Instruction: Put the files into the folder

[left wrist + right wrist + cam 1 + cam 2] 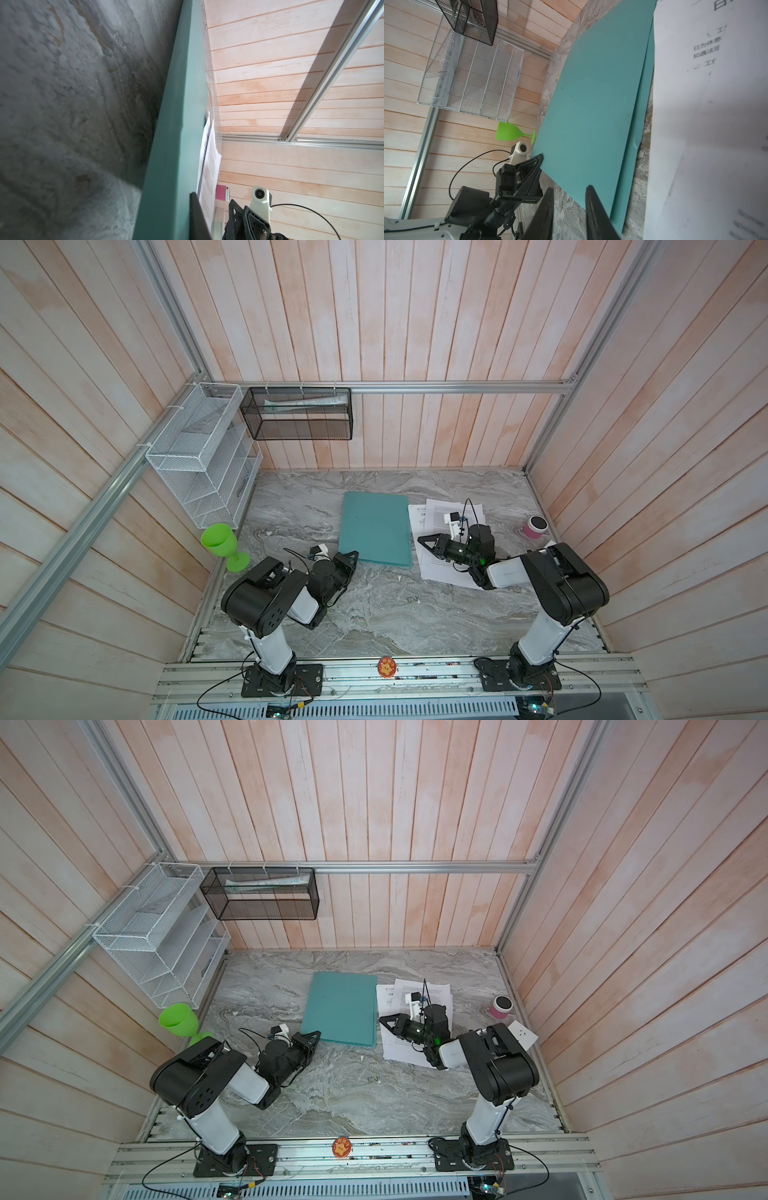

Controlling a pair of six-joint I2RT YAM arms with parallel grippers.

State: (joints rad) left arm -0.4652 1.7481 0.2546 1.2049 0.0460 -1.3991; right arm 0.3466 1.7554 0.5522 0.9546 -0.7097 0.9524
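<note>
The teal folder [376, 526] [343, 1006] lies shut on the marble table, mid-table. My left gripper [353, 556] [316, 1036] is shut on its near left corner; the left wrist view shows one black finger [197, 209] pressed against the teal cover [176, 124]. The cover [591, 93] bows a little above the lower leaf in the right wrist view. The files [440, 572] [395, 994] [706, 124], white printed sheets, lie fanned just right of the folder. My right gripper [422, 540] [383, 1021] [570, 207] hovers over their left edge, pointing at the folder, open with only marble between its fingers.
A white wire rack [199, 472] hangs on the left wall, next to a black mesh basket [299, 414] holding a rolled paper. A green goblet [220, 541] stands at the table's left edge. A pink jar [535, 526] with a black lid sits at the right edge.
</note>
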